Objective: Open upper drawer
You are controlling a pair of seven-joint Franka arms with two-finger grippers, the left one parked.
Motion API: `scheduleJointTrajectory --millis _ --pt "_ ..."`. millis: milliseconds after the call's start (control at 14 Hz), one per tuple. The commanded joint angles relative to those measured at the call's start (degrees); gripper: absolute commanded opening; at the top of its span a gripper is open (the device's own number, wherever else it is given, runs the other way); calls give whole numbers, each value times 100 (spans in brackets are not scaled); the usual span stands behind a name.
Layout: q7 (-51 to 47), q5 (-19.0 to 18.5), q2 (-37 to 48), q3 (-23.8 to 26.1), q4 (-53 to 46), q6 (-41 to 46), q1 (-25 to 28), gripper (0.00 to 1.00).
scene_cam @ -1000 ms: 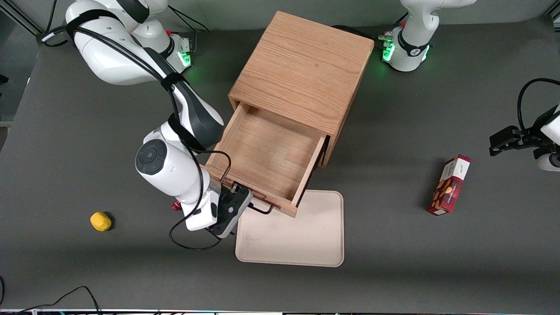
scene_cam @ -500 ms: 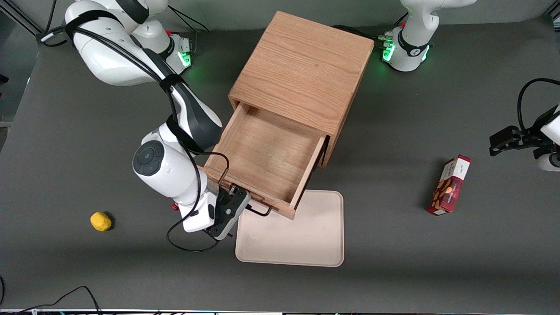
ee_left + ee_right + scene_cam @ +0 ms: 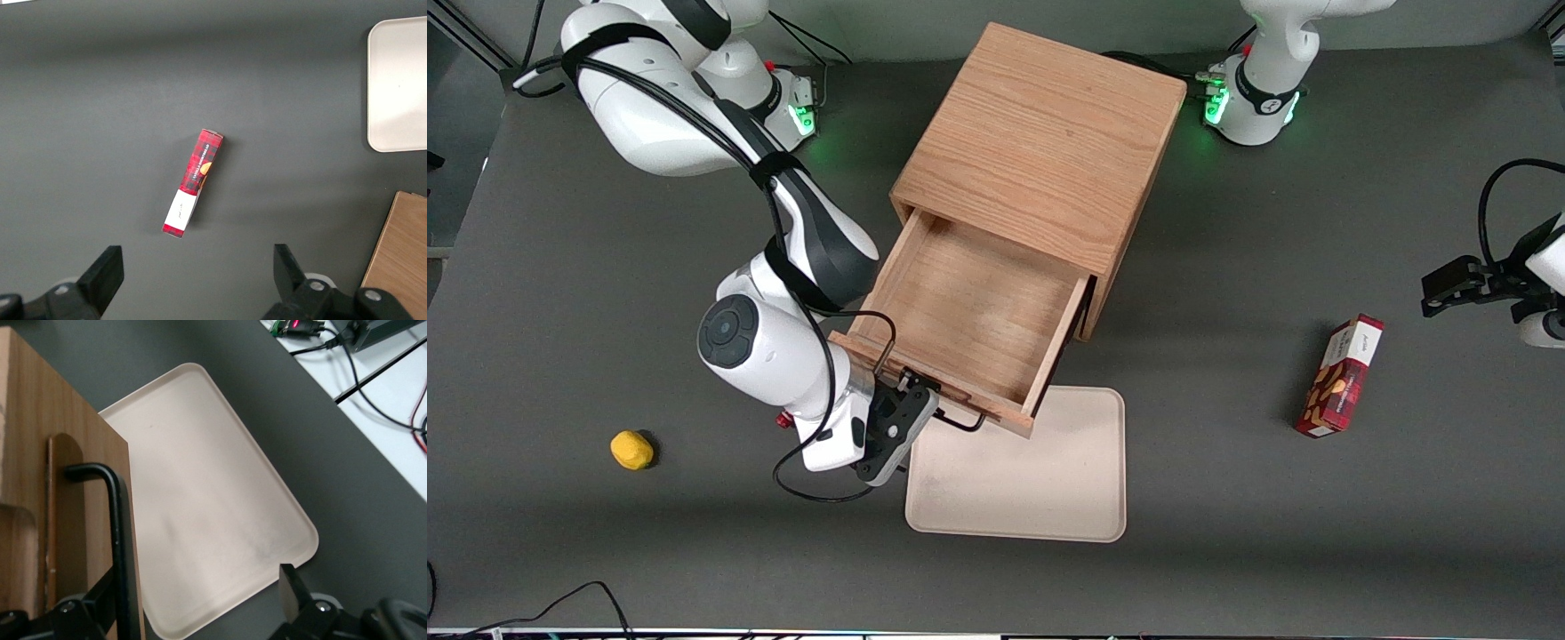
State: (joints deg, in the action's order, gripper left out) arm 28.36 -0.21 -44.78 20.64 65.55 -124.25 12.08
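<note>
Upper drawer (image 3: 969,320) pulled well out of the oak cabinet (image 3: 1040,151), the gripper (image 3: 911,400) at its black wire handle (image 3: 115,533).

The gripper's fingers stand spread apart on either side of the handle bar, not clamped on it. The drawer's front edge overhangs the beige tray (image 3: 1023,476), which lies on the table (image 3: 1227,533) directly in front of the cabinet. A small yellow object (image 3: 631,449) rests toward the working arm's end of the table, well apart from the cabinet. A red snack box (image 3: 1340,375) lies toward the parked arm's end, also well apart.
</note>
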Motion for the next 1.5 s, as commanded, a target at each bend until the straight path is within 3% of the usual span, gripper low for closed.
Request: scheduleJointTrajectory --millis 0,643,1000,1143,1429 --pt "-120 284 30 19 -166 453 49 100" --pt "-129 1005 486 10 -218 1421 -74 100" --pt "-680 936 1347 -148 -105 1764 -679 100" --pt "-1033 909 1690 -445 -34 2035 -847 100" --pt "-1017 830 2174 -1657 27 2650 -979 100"
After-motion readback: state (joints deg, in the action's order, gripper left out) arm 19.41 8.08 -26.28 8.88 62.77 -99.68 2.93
